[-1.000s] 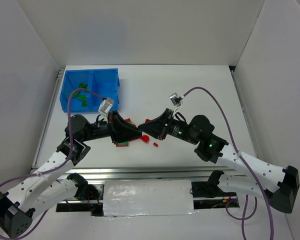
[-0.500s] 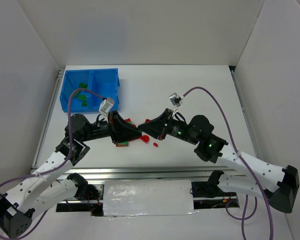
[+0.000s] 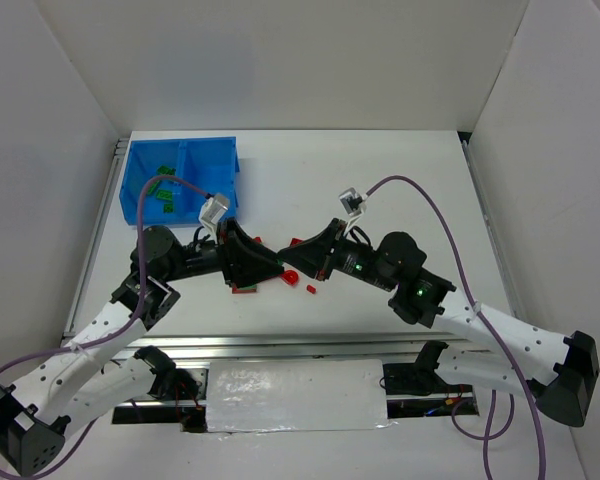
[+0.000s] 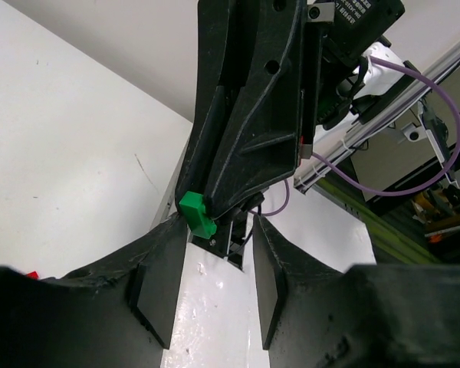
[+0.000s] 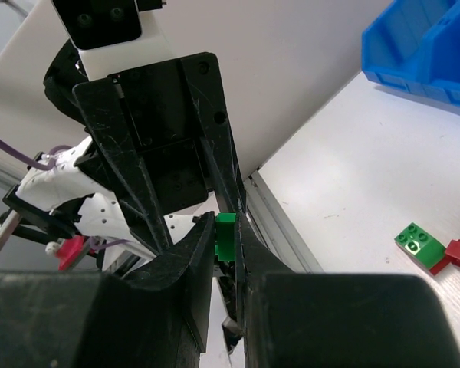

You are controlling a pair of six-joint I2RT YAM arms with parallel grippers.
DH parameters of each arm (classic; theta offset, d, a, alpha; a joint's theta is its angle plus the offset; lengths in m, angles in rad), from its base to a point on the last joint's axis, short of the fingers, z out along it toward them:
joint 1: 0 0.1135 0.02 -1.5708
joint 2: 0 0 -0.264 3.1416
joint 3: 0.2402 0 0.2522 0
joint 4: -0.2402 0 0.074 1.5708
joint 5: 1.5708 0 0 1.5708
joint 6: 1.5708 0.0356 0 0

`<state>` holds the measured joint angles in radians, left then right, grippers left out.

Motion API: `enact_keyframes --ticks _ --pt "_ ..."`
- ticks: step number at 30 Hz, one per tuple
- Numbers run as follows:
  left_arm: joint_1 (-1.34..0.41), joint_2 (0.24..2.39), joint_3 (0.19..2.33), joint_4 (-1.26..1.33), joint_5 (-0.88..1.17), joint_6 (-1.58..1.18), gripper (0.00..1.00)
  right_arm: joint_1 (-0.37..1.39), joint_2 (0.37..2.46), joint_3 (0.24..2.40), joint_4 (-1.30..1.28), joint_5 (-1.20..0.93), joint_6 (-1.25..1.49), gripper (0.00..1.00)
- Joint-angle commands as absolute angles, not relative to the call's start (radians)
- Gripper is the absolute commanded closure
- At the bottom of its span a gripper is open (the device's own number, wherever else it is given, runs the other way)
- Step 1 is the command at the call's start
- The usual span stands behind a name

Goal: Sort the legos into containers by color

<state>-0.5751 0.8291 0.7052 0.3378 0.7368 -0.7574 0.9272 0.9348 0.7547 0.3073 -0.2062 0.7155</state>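
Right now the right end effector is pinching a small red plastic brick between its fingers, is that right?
No, the colour is wrong. The right end effector is pinching a small green plastic brick between its fingers; the right wrist view shows it.

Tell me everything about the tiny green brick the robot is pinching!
The green brick is a tiny, bright, shiny plastic block with square edges; no studs show from here. The right arm's fingers are shut on it, squeezing both sides, so only its end pokes out at their tips. The left arm's fingers stand open right beside it, not gripping it. It is well away from the blue bin.
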Motion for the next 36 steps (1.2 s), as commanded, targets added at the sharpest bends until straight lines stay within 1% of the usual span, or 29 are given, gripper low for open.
enact_keyframes --ticks 1,6,7,11,13,14,16,17,18,20,21,23,24,26,27,28,29,30,32,33,34,36 --pt "-0.58 0.819 0.753 0.41 0.744 -0.735 0.48 0.934 0.917 0.738 0.311 -0.19 0.692 1.0" --pt "-0.581 0.818 0.744 0.431 0.752 -0.742 0.56 0.933 0.91 0.741 0.314 -0.192 0.696 1.0" --pt "-0.58 0.818 0.744 0.434 0.752 -0.744 0.63 0.934 0.908 0.742 0.316 -0.195 0.698 1.0" --pt "-0.581 0.821 0.741 0.439 0.747 -0.741 0.63 0.936 0.916 0.742 0.344 -0.216 0.715 1.0" --pt "-0.58 0.821 0.738 0.446 0.747 -0.742 0.7 0.936 0.926 0.747 0.356 -0.229 0.722 1.0" --pt "-0.58 0.822 0.736 0.451 0.747 -0.744 0.72 0.936 0.93 0.749 0.359 -0.241 0.724 1.0" --pt "-0.581 0.821 0.735 0.456 0.744 -0.746 0.86 0.934 0.934 0.749 0.37 -0.245 0.729 1.0" --pt "-0.581 0.819 0.738 0.453 0.742 -0.746 0.9 0.934 0.936 0.749 0.373 -0.248 0.73 1.0" --pt "-0.58 0.819 0.738 0.446 0.739 -0.739 0.99 0.936 0.939 0.749 0.374 -0.25 0.73 1.0" --pt "-0.58 0.815 0.736 0.446 0.741 -0.735 1.0 0.933 0.936 0.747 0.379 -0.252 0.73 1.0" --pt "-0.58 0.812 0.733 0.443 0.733 -0.733 1.0 0.934 0.936 0.746 0.379 -0.255 0.729 0.94" --pt "-0.58 0.793 0.723 0.434 0.69 -0.726 1.0 0.933 0.934 0.747 0.374 -0.25 0.727 0.86" --pt "-0.58 0.784 0.719 0.416 0.669 -0.723 1.0 0.933 0.934 0.747 0.374 -0.249 0.727 0.69" --pt "-0.58 0.772 0.71 0.408 0.626 -0.716 1.0 0.928 0.933 0.738 0.377 -0.245 0.736 0.52" --pt "-0.581 0.77 0.712 0.4 0.621 -0.715 1.0 0.919 0.93 0.733 0.386 -0.248 0.742 0.4" --pt "-0.58 0.773 0.712 0.4 0.62 -0.713 1.0 0.916 0.931 0.726 0.391 -0.25 0.747 0.34" --pt "-0.58 0.778 0.712 0.402 0.623 -0.713 1.0 0.913 0.928 0.723 0.394 -0.252 0.756 0.3" --pt "-0.58 0.781 0.713 0.399 0.62 -0.712 1.0 0.91 0.927 0.719 0.397 -0.25 0.759 0.24" --pt "-0.58 0.795 0.719 0.382 0.608 -0.707 1.0 0.904 0.922 0.718 0.396 -0.247 0.761 0.18" --pt "-0.58 0.798 0.721 0.374 0.597 -0.704 1.0 0.904 0.914 0.718 0.391 -0.236 0.761 0.12" --pt "-0.58 0.807 0.727 0.348 0.585 -0.701 1.0 0.897 0.91 0.718 0.387 -0.229 0.762 0.1" --pt "-0.58 0.814 0.742 0.29 0.496 -0.68 1.0 0.885 0.885 0.712 0.37 -0.216 0.759 0.07"
